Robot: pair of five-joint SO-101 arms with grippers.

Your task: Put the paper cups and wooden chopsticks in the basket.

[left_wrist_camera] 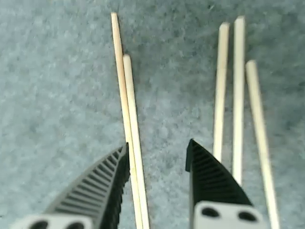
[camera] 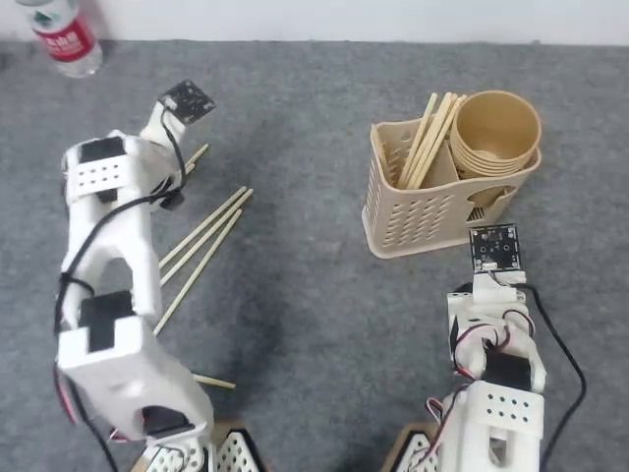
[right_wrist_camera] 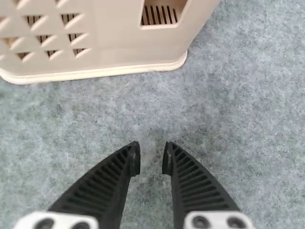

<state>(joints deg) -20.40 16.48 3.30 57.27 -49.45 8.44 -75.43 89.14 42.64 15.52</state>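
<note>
Loose chopsticks lie on the mat at the left, slanting side by side, well apart from the basket. One more stick lies alone by the left arm's base. In the left wrist view a pair lies touching lengthwise, and three more lie near it.

The left gripper hangs just over the mat with its jaws partly open and nothing held. The pair runs into the gap, close against one finger, while the three sticks pass on the outer side of the other finger.

The basket stands at the right. It holds a bundle of chopsticks leaning upright in one end and stacked cups in the other.

The right gripper is low over the mat just in front of the basket wall, jaws parted by a narrow gap and empty.

A bottle lies at the far left corner.
</note>
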